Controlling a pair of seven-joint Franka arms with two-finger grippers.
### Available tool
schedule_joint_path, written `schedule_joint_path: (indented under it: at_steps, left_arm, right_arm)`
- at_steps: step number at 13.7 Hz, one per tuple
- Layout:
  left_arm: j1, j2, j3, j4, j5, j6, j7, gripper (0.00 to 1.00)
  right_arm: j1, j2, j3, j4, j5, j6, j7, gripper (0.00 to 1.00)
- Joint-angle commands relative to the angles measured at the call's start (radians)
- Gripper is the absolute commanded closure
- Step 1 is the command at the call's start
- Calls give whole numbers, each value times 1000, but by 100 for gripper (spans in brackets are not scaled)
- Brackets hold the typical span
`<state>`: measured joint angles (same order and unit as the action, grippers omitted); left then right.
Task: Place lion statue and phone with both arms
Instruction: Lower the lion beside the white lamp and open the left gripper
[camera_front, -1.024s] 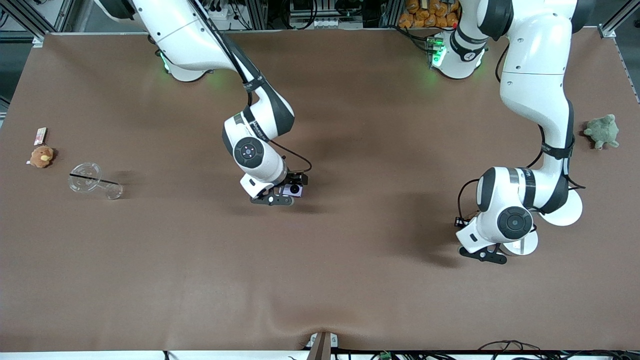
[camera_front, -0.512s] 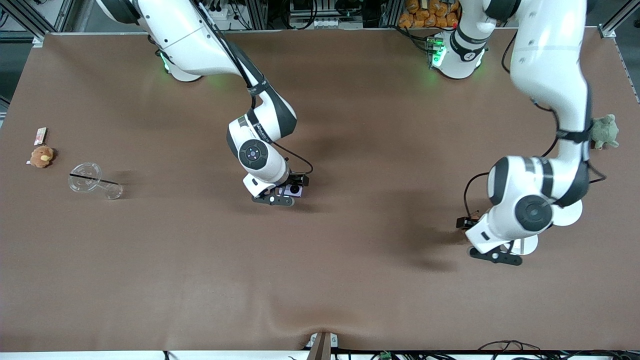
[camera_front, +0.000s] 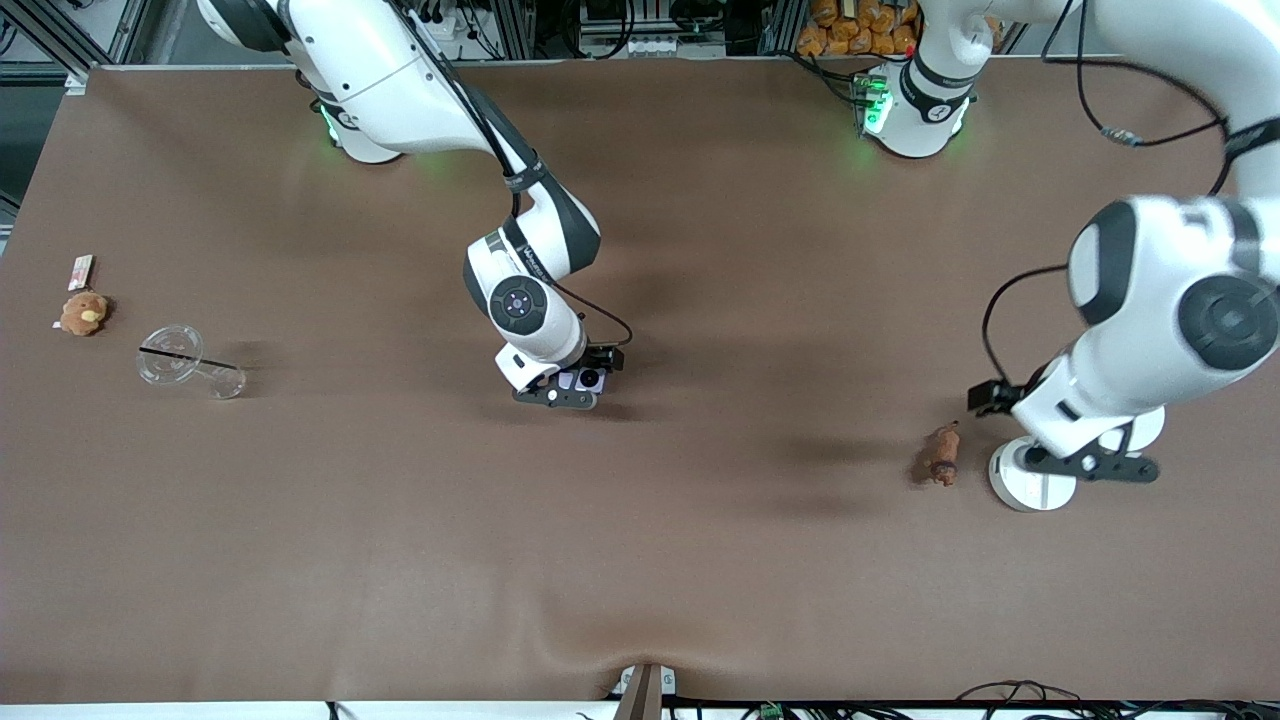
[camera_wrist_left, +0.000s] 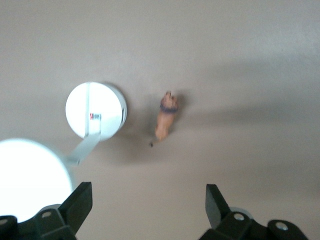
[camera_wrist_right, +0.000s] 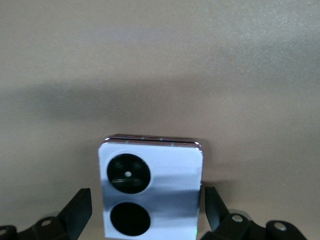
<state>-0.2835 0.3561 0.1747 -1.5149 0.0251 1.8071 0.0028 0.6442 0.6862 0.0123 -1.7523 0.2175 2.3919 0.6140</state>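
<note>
The lion statue (camera_front: 943, 455) is a tiny brown figurine lying on the brown table toward the left arm's end; it also shows in the left wrist view (camera_wrist_left: 166, 115). My left gripper (camera_front: 1090, 467) hangs open and empty above the table, beside the lion and apart from it (camera_wrist_left: 147, 205). The phone (camera_front: 585, 380) is lavender with two black camera circles and lies flat near the table's middle. My right gripper (camera_front: 558, 396) is down at it, open. In the right wrist view the phone (camera_wrist_right: 150, 165) sits between the fingers (camera_wrist_right: 80, 210) with a small gap on each side.
A white stand with a small disc (camera_front: 1030, 488) and a larger disc (camera_front: 1148, 428) sits beside the lion, under the left hand. Toward the right arm's end lie a clear glass item (camera_front: 190, 366), a tan plush toy (camera_front: 82, 313) and a small card (camera_front: 80, 270).
The left gripper opened and let go of the lion, then rose and swung toward its own end of the table, leaving the lion lying there. The right arm barely moved.
</note>
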Motion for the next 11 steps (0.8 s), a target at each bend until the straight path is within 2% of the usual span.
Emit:
schedule_joint_path:
  at_steps: [1,2,3,4,5,7,9,11]
  left_arm:
    - [12,-124,-1,-28,7,-87,-24,0]
    - [13,-150,2,-28,6,-109,-27,0]
    - [20,-184,-1,-28,7,-124,-29,0]
    - [41,-198,-9,-28,9,-139,-29,0]
    - [55,-215,-24,-28,9,-159,-27,0]
    - [113,-264,-85,-28,10,-208,-29,0]
    - [206,-279,-188,-28,15,-238,-29,0]
    - [269,-293,-265,-28,18,-265,-29,0]
  right_arm:
    - [41,1,-34,-19,-24,18,26,0]
    - [54,3,-46,-19,-36,18,26,6]
    - [64,1,-55,-18,-68,13,24,42]
    - [63,-2,-58,-13,-85,4,24,88]
    - [63,-7,-58,-13,-90,1,21,100]
    - [46,-28,-61,5,-92,-78,20,100]
    - [-4,-77,-61,54,-92,-265,26,100]
    - [-50,-137,-63,37,-93,-336,24,100]
